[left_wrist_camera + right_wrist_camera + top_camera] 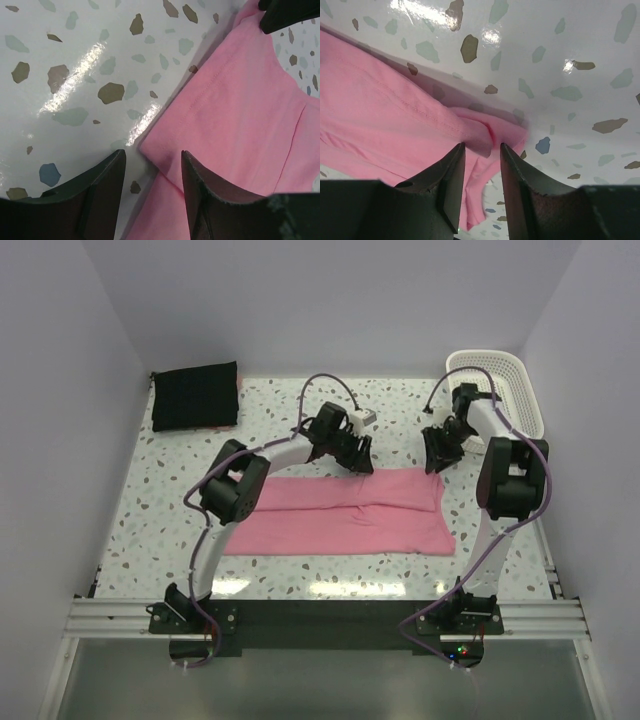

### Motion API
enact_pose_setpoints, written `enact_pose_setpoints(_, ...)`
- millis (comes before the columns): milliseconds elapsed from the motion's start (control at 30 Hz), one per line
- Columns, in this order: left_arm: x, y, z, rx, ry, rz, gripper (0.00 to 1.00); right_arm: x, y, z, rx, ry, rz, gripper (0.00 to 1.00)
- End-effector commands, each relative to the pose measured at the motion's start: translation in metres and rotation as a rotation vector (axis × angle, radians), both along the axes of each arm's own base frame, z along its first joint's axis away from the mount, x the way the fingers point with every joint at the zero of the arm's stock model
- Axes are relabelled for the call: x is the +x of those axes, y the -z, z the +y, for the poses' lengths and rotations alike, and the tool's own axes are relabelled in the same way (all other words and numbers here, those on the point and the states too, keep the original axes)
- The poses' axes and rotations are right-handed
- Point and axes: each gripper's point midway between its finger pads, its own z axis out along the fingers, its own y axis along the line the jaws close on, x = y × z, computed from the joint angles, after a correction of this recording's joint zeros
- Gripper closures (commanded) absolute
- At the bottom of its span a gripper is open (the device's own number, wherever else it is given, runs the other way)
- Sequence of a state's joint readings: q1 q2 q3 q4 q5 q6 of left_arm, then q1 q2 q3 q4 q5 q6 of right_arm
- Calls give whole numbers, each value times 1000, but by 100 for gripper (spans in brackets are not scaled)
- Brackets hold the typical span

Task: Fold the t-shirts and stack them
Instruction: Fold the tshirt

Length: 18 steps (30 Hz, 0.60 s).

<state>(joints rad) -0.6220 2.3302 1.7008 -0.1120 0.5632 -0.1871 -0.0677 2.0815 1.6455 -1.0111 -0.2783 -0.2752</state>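
Speckled white table (140, 530) between pale walls (300, 300). Across the middle, lying flat as a long folded band: pink t-shirt (345, 515), sleeves and collar not possible to make out. In the far left corner, well apart, black garment (195, 396), visible only as a folded rectangle. At far right, white basket (500, 375), partly hidden behind the right arm. Left gripper (152, 157) low at the band's far edge, fingers spread, hem corner between them, not squeezed. Right gripper (482, 147) at the far right corner, fingers still part open, closing around a bunched fold raised a little over its shadow; exact contact hard to see.
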Motion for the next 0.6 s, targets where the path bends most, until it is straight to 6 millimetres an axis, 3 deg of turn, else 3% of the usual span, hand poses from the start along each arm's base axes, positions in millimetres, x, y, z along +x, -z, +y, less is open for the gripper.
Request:
enact_pose_setpoints(0,14,4,-8,-13,-46,-1,46,9,-9,-5,-7,-11,-32,62)
enact_pose_setpoints(200,13,6,-17,-28,-38,17,51,8,-5,6,59,-13,-5,69)
enact_pose_setpoints(467,4,4,-23,-68,-18,74,71,6,-10,13,105,-24,4,78)
enact_pose_setpoints(567,2,0,-27,-82,-14,76,78,5,-12,15,113,-25,7,86)
